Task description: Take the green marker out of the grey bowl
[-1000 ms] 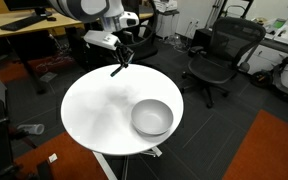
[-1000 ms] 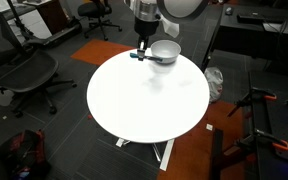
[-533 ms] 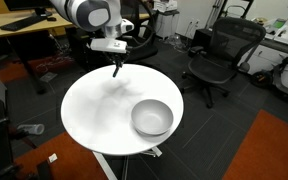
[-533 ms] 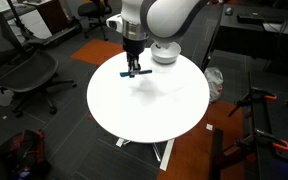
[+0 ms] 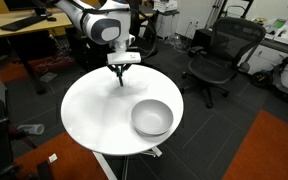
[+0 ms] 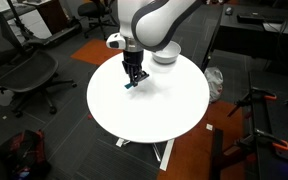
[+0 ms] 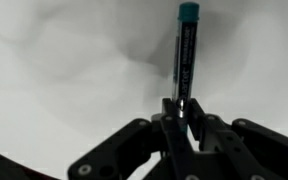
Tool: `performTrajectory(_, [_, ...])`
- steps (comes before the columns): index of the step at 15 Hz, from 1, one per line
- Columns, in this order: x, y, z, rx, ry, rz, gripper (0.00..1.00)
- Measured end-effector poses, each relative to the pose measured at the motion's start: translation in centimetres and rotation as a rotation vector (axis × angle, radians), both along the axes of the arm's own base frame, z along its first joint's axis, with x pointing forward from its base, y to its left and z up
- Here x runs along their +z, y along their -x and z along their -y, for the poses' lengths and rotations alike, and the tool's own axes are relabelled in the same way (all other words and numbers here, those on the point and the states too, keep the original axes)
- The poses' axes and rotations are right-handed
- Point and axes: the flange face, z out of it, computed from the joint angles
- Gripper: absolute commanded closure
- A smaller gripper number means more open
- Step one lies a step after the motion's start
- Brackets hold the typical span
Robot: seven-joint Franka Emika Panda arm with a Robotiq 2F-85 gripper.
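Observation:
My gripper (image 7: pixel 182 112) is shut on the green marker (image 7: pixel 185 50), which sticks out from between the fingers over the white table top. In both exterior views the gripper (image 5: pixel 121 78) (image 6: pixel 133 80) hangs low over the far side of the round white table (image 5: pixel 99 115) (image 6: pixel 149 105), with the marker's teal tip (image 6: pixel 129 86) just above the surface. The grey bowl (image 5: pixel 152 117) stands empty on the table, apart from the gripper. In an exterior view the bowl (image 6: pixel 167 54) is partly hidden behind the arm.
Black office chairs (image 5: pixel 216 55) (image 6: pixel 29 72) stand around the table. A desk (image 5: pixel 24 25) is behind the arm. A tripod leg (image 6: pixel 259 105) stands beside the table. An orange rug (image 5: pixel 269 150) covers part of the floor.
The arm has lowered the marker close to the table top. The marker has turned but still lies sideways.

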Motion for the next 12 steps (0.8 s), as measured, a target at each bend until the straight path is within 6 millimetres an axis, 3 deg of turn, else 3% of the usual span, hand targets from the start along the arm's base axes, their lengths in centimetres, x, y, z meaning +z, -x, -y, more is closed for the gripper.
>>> performTrajectory(3, [-0.4, -0.3, 0.2, 0.099, 0.002, -0.031, 0.95])
performTrajectory(4, [-0.4, -0.5, 0.2, 0.120, 0.003, -0.038, 0.56])
performTrajectory(5, [-0.5, -0.6, 0.3, 0.138, 0.003, -0.043, 0.55])
performTrajectory(12, [-0.5, -1.3, 0.4, 0.186, 0.009, -0.056, 0.05])
